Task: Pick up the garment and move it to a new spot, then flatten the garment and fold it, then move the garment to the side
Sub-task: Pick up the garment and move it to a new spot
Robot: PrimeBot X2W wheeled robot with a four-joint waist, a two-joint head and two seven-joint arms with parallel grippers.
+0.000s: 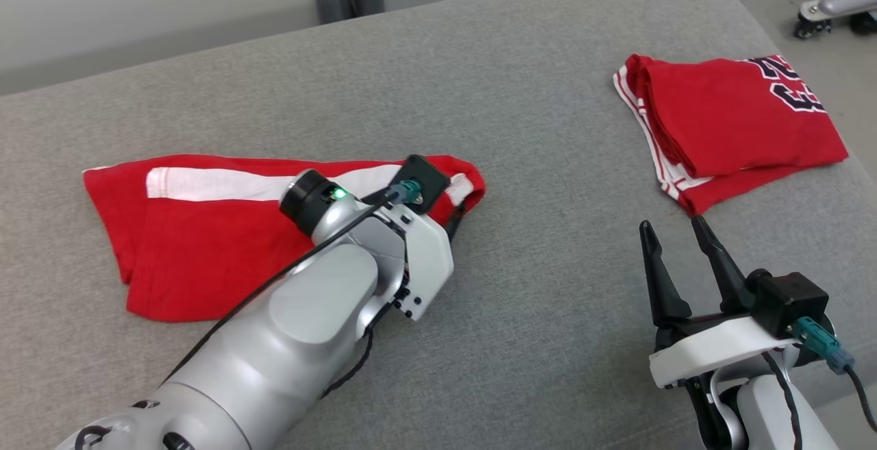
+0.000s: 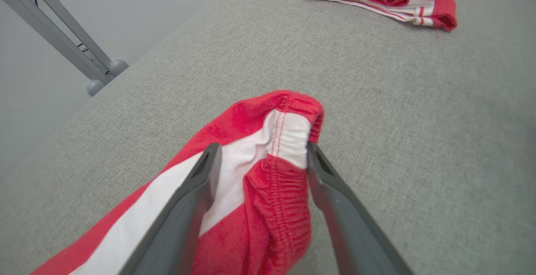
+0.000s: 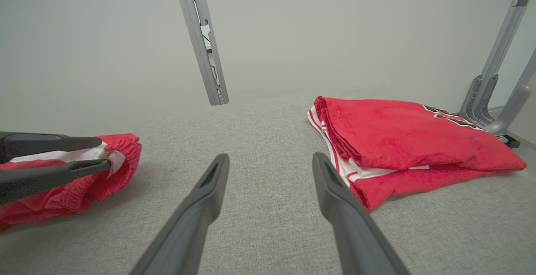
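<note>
Nearest the head camera is the left arm's pale forearm (image 1: 308,313), reaching over one end of the red shorts (image 1: 199,251). The shorts are the garment in hand. They lie flat on the grey cushion (image 1: 534,162), doubled lengthwise with the white side stripe up, well apart from the folded red jersey (image 1: 733,121) and to the robot's left of it.

In the left wrist view, the left pincer (image 2: 259,151) has its fingers apart, straddling the gathered waistband. One finger touches the white band, and nothing is clamped. The right pincer (image 1: 670,222) is also spread wide and holds nothing, with one tip just beside the jersey's nearest corner.

This looks like the letting-go at the end of a fold or a placement, with the waistband end slightly humped. To do it well, the left arm should lift a little, then back out along its own fingers so neither finger catches the elastic and pulls the layers askew. Any re-grip should take both layers at the waistband, on the side away from the jersey. The right pincer should stay off the jersey's corner.
</note>
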